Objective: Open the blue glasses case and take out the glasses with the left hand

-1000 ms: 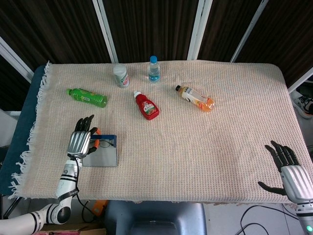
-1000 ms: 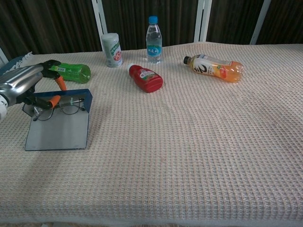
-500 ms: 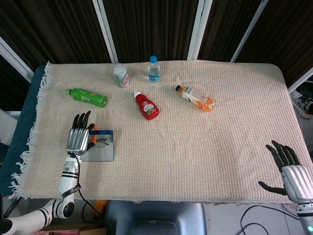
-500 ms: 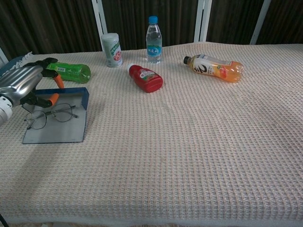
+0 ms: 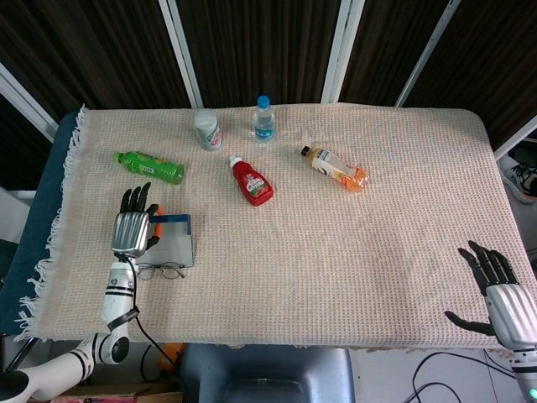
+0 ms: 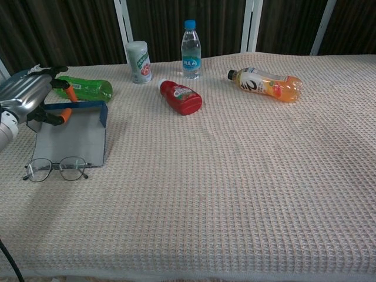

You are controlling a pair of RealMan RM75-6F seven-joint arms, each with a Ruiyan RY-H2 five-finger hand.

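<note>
At table's left edge we see left hand (image 6: 26, 100) raised over open blue glasses case (image 6: 73, 136), holding case rim between orange-tipped fingers (image 6: 66, 113). Glasses (image 6: 57, 168) lie on cloth just in front of case, unheld. Right hand (image 5: 501, 295) spread, empty, near right corner. We count four bottles, one can, one case, one glasses.

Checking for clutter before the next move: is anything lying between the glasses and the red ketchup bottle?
Only the open glasses case partly, beside the glasses; toward the ketchup bottle it's bare cloth, in both views.
</note>
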